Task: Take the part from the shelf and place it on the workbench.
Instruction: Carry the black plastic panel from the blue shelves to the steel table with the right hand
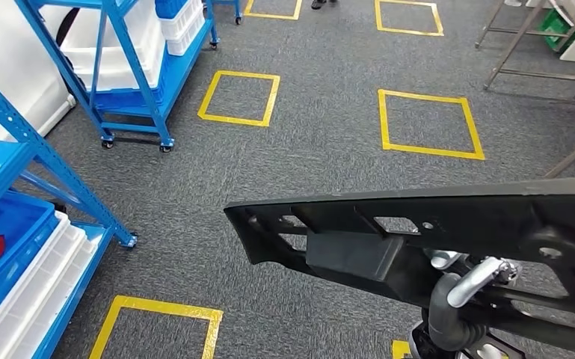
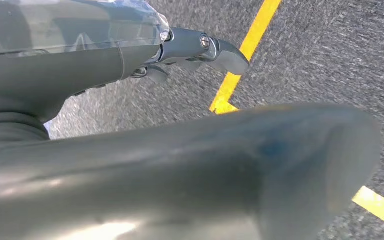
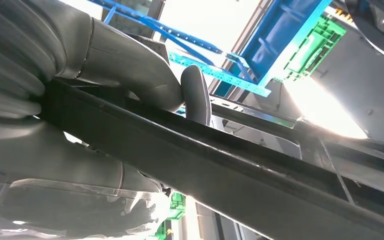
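Low on the right of the head view, the right hand [image 3: 130,85] grasps the black part [image 1: 419,232], so carry it level; left hand [image 2: 199,47] looks empty, fingers loose.

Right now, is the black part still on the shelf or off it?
Off it: the right hand grips the black part, which hangs over grey carpet.
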